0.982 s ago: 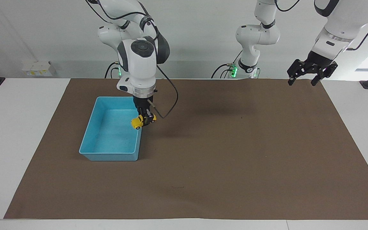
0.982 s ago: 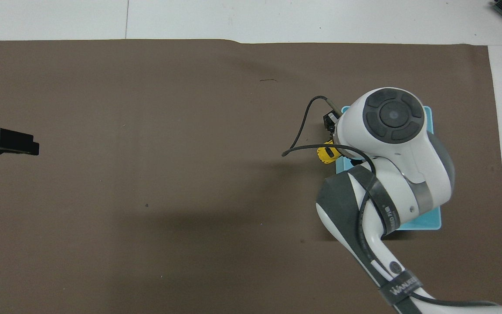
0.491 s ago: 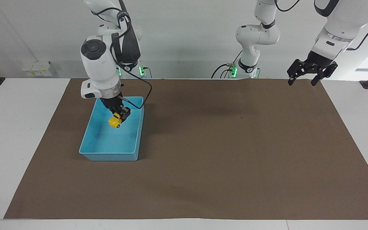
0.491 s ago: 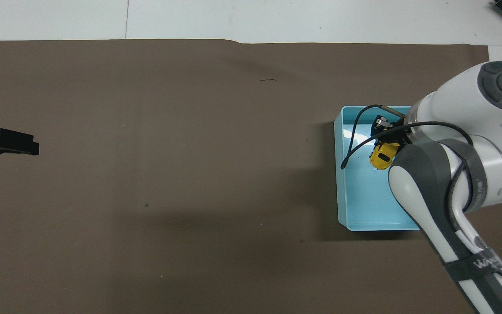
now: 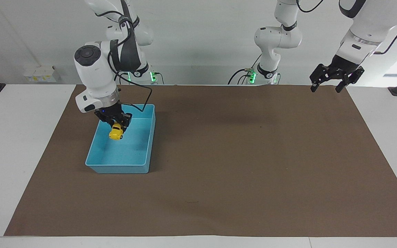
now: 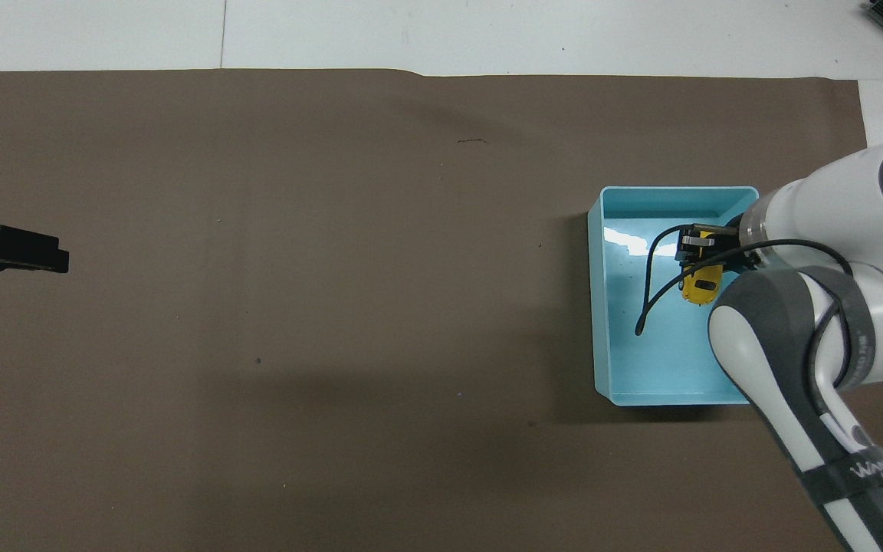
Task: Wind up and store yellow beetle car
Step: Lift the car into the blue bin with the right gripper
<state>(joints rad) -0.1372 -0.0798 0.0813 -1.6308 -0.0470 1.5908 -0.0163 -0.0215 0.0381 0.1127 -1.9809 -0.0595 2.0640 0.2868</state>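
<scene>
Right gripper point(image 5: 115, 124) clamps the yellow beetle car point(image 5: 116, 131), roughly level over the light blue bin point(image 5: 149, 137); left gripper point(image 5: 329, 82) waits open at the mat's point(image 5: 240, 165) corner.

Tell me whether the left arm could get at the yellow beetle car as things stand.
Probably not: the yellow beetle car is clamped in the right gripper over the light blue bin, while the left gripper waits above the table's other end.

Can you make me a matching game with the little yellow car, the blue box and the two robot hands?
Things:
1. yellow beetle car
2. light blue bin
3. left gripper
4. right gripper

States:
A. open, holding nothing, over the mat's edge
B. sitting on the brown mat
C. held up over the bin
D. shut on the car

Pairs: 1-C, 2-B, 3-A, 4-D
</scene>
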